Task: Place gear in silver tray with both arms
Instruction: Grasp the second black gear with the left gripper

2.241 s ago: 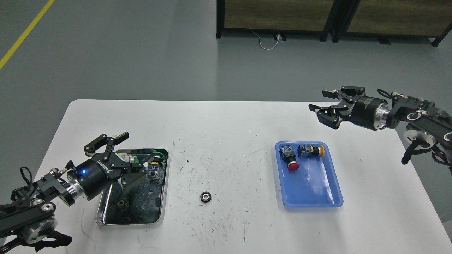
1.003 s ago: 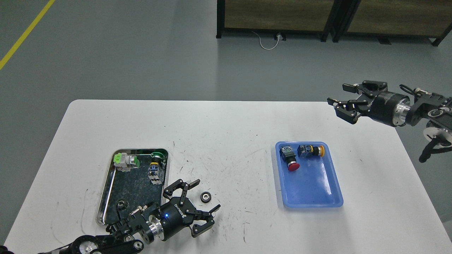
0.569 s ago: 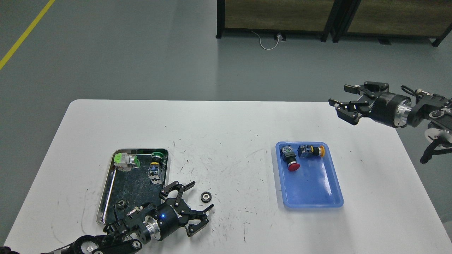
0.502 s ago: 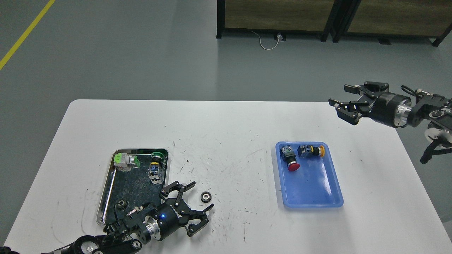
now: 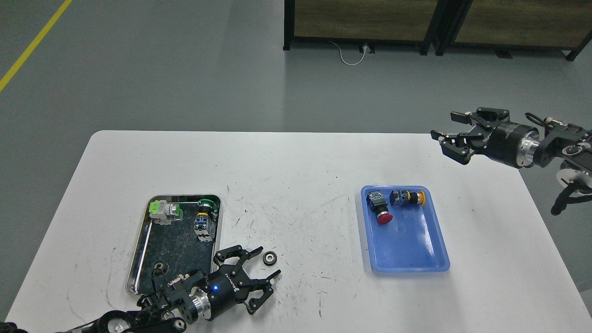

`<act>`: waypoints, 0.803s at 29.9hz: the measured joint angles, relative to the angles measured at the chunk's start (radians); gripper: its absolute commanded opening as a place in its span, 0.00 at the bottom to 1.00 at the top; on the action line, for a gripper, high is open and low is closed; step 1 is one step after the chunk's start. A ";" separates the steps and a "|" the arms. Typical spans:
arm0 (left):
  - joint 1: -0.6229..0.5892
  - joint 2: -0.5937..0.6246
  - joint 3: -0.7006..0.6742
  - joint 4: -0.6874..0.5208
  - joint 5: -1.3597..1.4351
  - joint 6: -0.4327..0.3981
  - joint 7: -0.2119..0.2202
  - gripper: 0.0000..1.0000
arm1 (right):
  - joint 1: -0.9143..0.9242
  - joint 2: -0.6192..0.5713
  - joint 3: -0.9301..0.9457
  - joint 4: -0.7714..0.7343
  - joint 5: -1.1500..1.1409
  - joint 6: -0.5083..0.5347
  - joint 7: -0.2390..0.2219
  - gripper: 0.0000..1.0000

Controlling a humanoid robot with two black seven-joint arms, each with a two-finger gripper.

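Note:
A small black gear (image 5: 269,258) lies on the white table (image 5: 296,166), just right of the silver tray (image 5: 138,259). The tray holds another small gear (image 5: 160,268), a green-capped switch (image 5: 165,211) and a blue-and-yellow switch (image 5: 203,221). My left gripper (image 5: 265,263) is open, low over the table at the tray's near right corner, with the loose gear between its fingertips but not touched. My right gripper (image 5: 447,129) is open and empty, high above the table's far right corner.
A blue plastic tray (image 5: 416,254) stands right of centre with a red button switch (image 5: 379,209) and a yellow-tipped switch (image 5: 407,197) at its far end. Dark cabinets (image 5: 430,23) and a white cable (image 5: 351,54) are on the floor beyond the table.
My left arm swung from over the tray's left side to the tray's near right corner, then edged its open fingers around the loose gear. My right arm drew back to the right and now holds still.

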 measured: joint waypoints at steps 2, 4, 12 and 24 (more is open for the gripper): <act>-0.004 0.000 0.000 0.000 0.000 0.000 0.003 0.63 | 0.000 0.000 0.000 0.000 0.000 0.000 0.000 0.68; -0.008 0.000 0.000 0.000 0.000 -0.001 0.006 0.64 | 0.000 0.000 0.000 0.000 0.000 0.000 0.000 0.68; -0.020 0.000 -0.001 0.001 -0.003 -0.003 0.008 0.63 | 0.000 -0.001 0.000 0.000 0.000 0.000 0.000 0.68; -0.025 -0.005 -0.001 0.034 -0.002 -0.055 0.010 0.55 | 0.000 -0.003 0.000 -0.001 -0.002 0.000 0.000 0.68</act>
